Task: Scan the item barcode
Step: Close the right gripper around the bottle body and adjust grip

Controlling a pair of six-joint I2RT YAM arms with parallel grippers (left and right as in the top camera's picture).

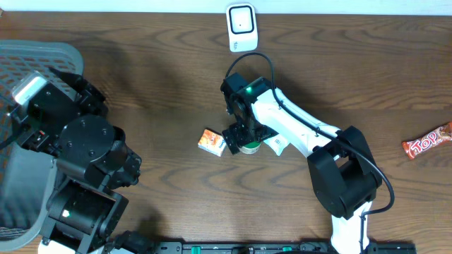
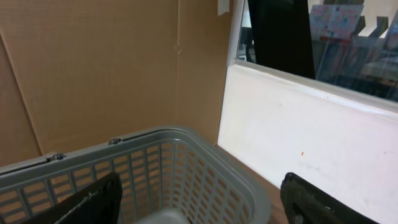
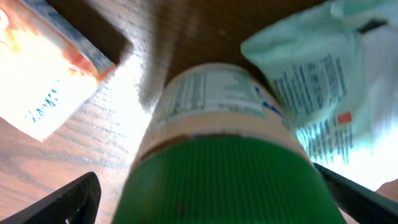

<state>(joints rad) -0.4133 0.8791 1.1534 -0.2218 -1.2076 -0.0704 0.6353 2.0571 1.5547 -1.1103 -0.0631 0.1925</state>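
Brown wood grain fills the overhead view: this is the worktop (image 1: 141,56). A small white scanner (image 1: 241,27) stands at its far edge. My right tool (image 1: 245,137) hangs over a green-capped bottle (image 1: 248,147) near the middle, well apart from the scanner. I judge the bottle to be the item to scan, and my tool sits here to pick it up. An orange and white carton (image 1: 211,142) lies just beside the bottle on one side and a pale packet (image 1: 276,145) on the other, so the space for my fingers is tight. A red candy bar (image 1: 428,141) lies far off at the worktop's right edge. My left arm (image 1: 85,141) is folded back over a grey basket (image 1: 35,60), out of the way.

Left wrist view: my left tool (image 2: 202,208) is spread and empty, its two dark fingertips above the basket's slotted rim (image 2: 155,140). Behind it are brown cardboard (image 2: 93,62) and a white panel (image 2: 311,124).

Right wrist view: my right tool's fingers stand wide apart at the lower corners, one on each side of the bottle's ribbed green cap. They do not appear to press on it. The printed label on the bottle's side is blurred, so I cannot find a barcode. The carton lies at upper left, the packet at upper right, and the packet seems to touch the bottle.
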